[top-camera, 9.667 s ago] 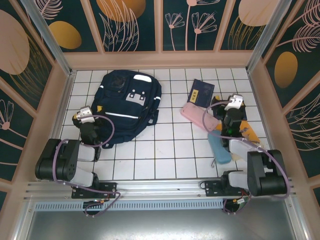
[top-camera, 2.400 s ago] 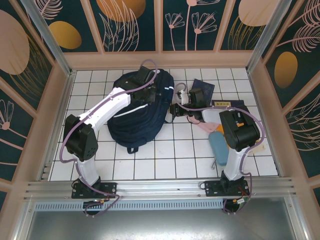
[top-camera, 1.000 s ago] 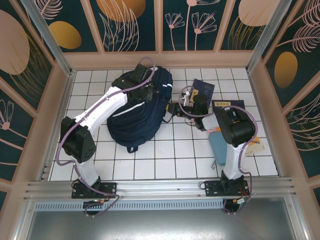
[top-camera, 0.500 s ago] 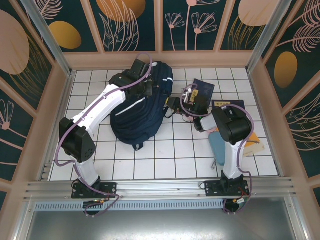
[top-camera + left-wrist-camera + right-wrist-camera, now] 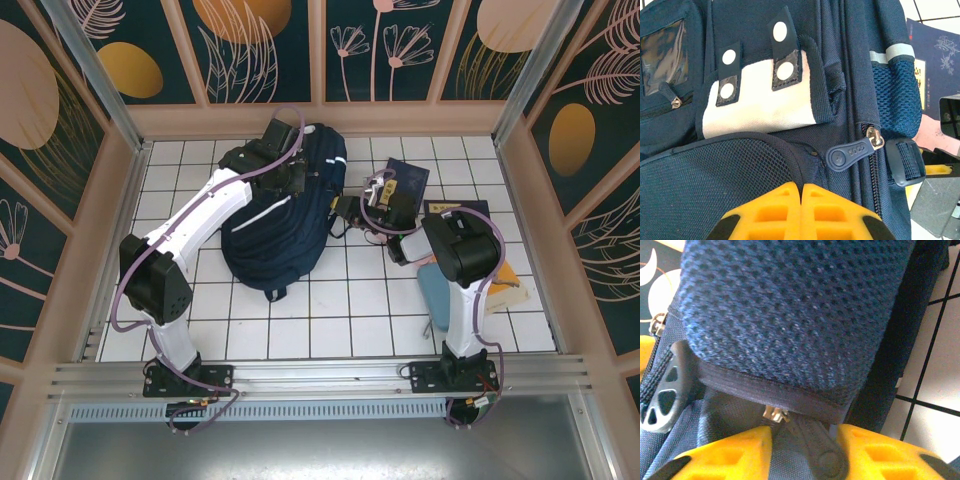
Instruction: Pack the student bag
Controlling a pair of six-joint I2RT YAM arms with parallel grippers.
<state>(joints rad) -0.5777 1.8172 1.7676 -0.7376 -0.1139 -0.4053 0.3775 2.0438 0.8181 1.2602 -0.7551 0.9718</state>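
Both arms, folded near their bases in the earliest frame, now reach out across the white-tiled desk [image 5: 330,320]. The student bag [image 5: 285,235], which then lay flat with its front up at the far left, has been shifted and turned toward the desk's middle, its front still up. Over the last half second almost nothing shifts.

Left: the left tool [image 5: 801,200] is closed, its yellow fingers pressed together against the bag's mesh panel. Whether a fold of fabric is pinched between them cannot be told. Beyond it lie a white patch [image 5: 760,100] crossed by two studded straps and a rubber zip tab [image 5: 852,150].

Centre right: the right tool [image 5: 805,435] has its fingers apart, one on each side of a dark zip pull [image 5: 815,447] below the mesh side pocket. A firm clamp is not evident.

Right: a navy booklet [image 5: 403,183] and a blue pouch [image 5: 437,295] lie on the desk outside the bag.

Judgement: the bag is being steadied and unzipped, so packing proper has not begun.

Writing: small raised letters on the rubber zip tab appear to read "coco", though this is uncertain. The booklet's yellow print is too small to read.
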